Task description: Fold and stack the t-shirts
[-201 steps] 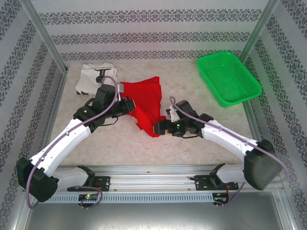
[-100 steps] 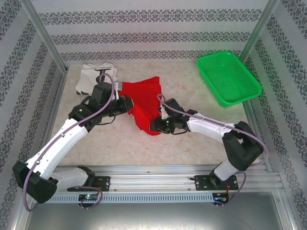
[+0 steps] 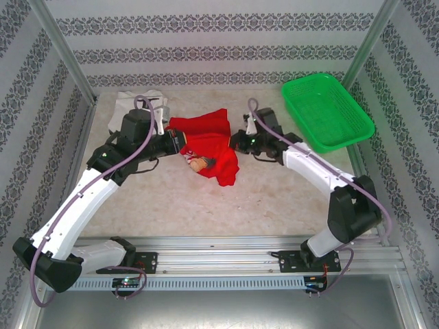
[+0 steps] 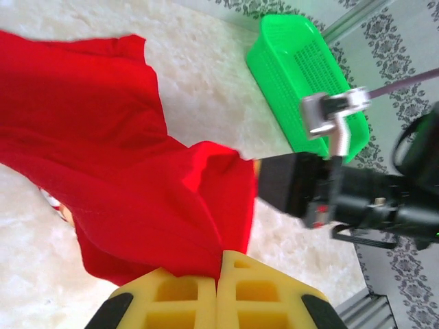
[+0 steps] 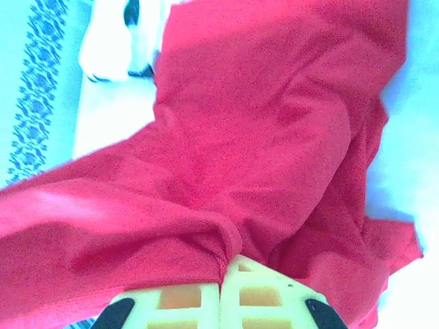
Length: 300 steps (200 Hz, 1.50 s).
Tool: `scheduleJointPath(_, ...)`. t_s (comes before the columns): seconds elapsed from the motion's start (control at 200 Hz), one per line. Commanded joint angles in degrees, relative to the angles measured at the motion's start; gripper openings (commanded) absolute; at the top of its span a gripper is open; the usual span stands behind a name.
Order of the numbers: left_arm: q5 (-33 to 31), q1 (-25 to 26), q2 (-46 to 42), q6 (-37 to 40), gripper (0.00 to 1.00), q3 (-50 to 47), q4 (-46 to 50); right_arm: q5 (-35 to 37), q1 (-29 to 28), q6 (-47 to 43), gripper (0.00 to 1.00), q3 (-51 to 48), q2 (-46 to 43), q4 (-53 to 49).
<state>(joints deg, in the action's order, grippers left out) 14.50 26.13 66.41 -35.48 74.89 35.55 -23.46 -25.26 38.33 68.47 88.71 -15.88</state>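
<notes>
Tabletop [image 3: 274,199] of pale marbled stone bears red t-shirt [image 3: 214,147]; floral-striped wallpaper [image 3: 219,51] surrounds.

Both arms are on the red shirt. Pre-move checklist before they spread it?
1. left gripper shut on red t-shirt: ok.
2. right gripper shut on the same shirt: ok.
3. Red shirt lying flat: not ok, it is bunched between the grippers.
4. white t-shirt apart from the red one: cannot tell, the edges look close.
5. green mesh basket clear of the cloth: ok.
</notes>
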Motion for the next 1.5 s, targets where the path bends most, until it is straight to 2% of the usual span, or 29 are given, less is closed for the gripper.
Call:
scheduleJointPath(0.0,-0.88,-1.64,-1.11,7.21,0.00,3.22,3.14,-3.78,1.76,-4.59,0.00,6.74,-2.40,-6.24)
scheduleJointPath(0.09,-2.92,-2.16,-1.30,10.28,0.00,4.45,5.86,-4.89,1.83,-8.00,0.00,10.90,-2.89,-11.79)
scheduleJointPath(0.17,-5.63,-2.39,-2.74,11.94,0.00,3.40,8.05,-5.39,1.73,-9.53,0.00,10.35,-4.76,-13.72)
scheduleJointPath(0.335,-11.59,-2.46,-8.79,10.31,0.00,-5.99,9.93,-5.65,-0.13,-10.53,0.00,-0.50,-8.46,-13.11)
scheduleJointPath(0.57,-12.28,-2.48,-15.11,3.73,0.04,-22.66,8.30,-3.39,-3.22,-8.19,0.00,-13.29,-9.61,-10.83)
scheduleJointPath(0.644,-13.02,-2.43,-18.02,-0.16,0.15,-27.19,7.69,-3.31,-4.92,-9.20,0.00,-14.24,-8.68,-11.67)
scheduleJointPath(0.719,-12.86,-2.48,-21.46,-4.53,0.20,-31.75,7.18,-3.44,-6.62,-10.27,0.00,-14.30,-6.96,-13.58)
scheduleJointPath(0.764,-14.14,-2.42,-23.46,-7.79,0.29,-33.83,8.63,-4.08,-7.39,-10.39,0.00,-14.58,-5.89,-14.33)
scheduleJointPath(0.829,-14.50,-2.44,-26.10,-11.68,0.32,-36.07,10.29,-4.16,-8.33,-10.79,0.00,-14.85,-4.90,-15.55)
scheduleJointPath(0.909,-12.10,-2.40,-28.34,-15.56,0.42,-37.97,10.42,-3.55,-8.86,-11.67,0.00,-14.85,-3.83,-17.96)
scheduleJointPath(1.014,-6.59,-1.88,-29.24,-19.46,0.48,-39.62,8.61,-1.73,-9.00,-12.44,0.00,-15.36,-3.44,-21.60)
scheduleJointPath(1.149,-0.40,1.76,-26.69,-24.50,0.57,-40.75,2.61,-0.26,-8.34,-11.54,0.00,-17.49,-4.20,-22.47)
scheduleJointPath(1.389,7.59,10.54,-20.16,-39.78,0.55,-46.04,-7.23,-0.05,-8.24,-10.66,0.00,-18.93,-3.65,-22.27)
scheduleJointPath(1.494,7.48,13.46,-18.40,-44.31,0.53,-49.02,-10.18,-0.59,-8.25,-10.21,0.00,-20.00,-4.09,-21.37)
